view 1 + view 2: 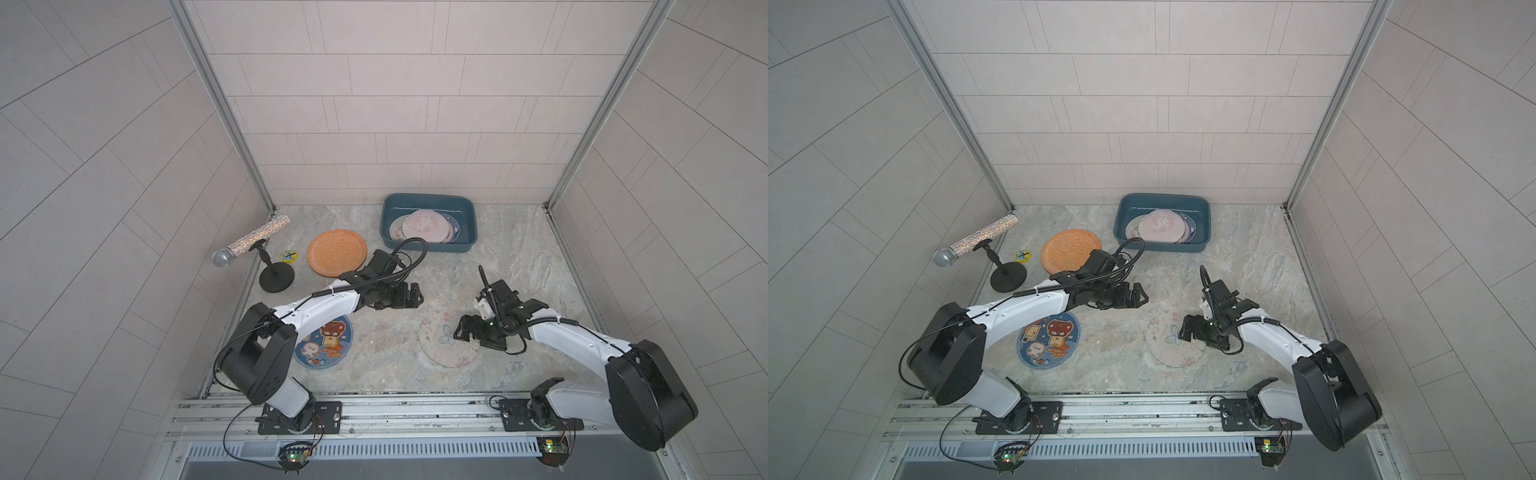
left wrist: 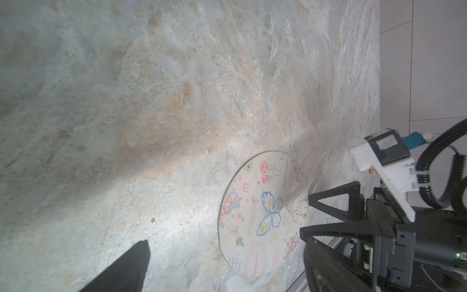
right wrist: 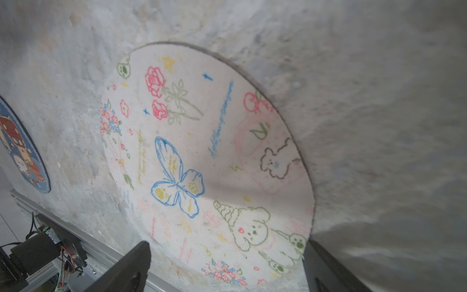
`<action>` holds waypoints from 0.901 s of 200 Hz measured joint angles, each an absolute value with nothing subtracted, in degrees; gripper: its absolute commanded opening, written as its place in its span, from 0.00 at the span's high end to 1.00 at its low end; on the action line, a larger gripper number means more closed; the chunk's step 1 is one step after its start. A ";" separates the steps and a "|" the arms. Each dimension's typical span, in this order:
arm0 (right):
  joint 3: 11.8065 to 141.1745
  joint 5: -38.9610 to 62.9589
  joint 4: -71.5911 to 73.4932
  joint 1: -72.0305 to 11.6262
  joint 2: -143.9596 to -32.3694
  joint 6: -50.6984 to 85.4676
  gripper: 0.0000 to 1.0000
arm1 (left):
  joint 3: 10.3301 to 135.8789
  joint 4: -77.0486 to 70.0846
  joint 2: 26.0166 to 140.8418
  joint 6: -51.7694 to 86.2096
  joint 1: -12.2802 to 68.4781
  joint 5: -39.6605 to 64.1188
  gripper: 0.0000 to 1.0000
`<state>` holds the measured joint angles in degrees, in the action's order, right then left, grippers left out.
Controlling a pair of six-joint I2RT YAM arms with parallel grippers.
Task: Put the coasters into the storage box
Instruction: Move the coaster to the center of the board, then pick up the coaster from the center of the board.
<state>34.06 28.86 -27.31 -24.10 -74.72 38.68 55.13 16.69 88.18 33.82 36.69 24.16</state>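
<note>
Marbled table, tiled walls. Storage box [image 1: 428, 248]: rear centre, long axis running left-right along the back wall, holding several overlapping coasters [image 1: 424, 226]. Flat on the table: orange coaster [image 1: 337, 252] left of box; blue coaster [image 1: 328, 340] front left; cream butterfly coaster [image 1: 440, 345] front right. Right gripper [image 1: 462, 330]: jaws spread over the cream coaster's edge. Left gripper [image 1: 418, 294]: jaws spread, empty.
</note>
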 measured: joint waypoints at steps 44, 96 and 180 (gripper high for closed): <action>38.79 31.16 -24.62 -29.78 -80.71 38.52 0.03 | 50.33 17.26 86.63 34.76 37.52 24.23 0.00; 41.60 30.09 -26.33 -31.70 -83.02 35.79 0.09 | 47.53 15.88 88.38 37.98 38.76 24.67 0.09; 41.67 25.41 -29.36 -28.32 -82.61 31.11 0.22 | 51.46 19.03 95.07 38.74 44.45 20.25 0.43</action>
<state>41.67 25.41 -29.36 -28.32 -82.61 31.11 51.46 19.03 95.07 38.74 44.45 20.25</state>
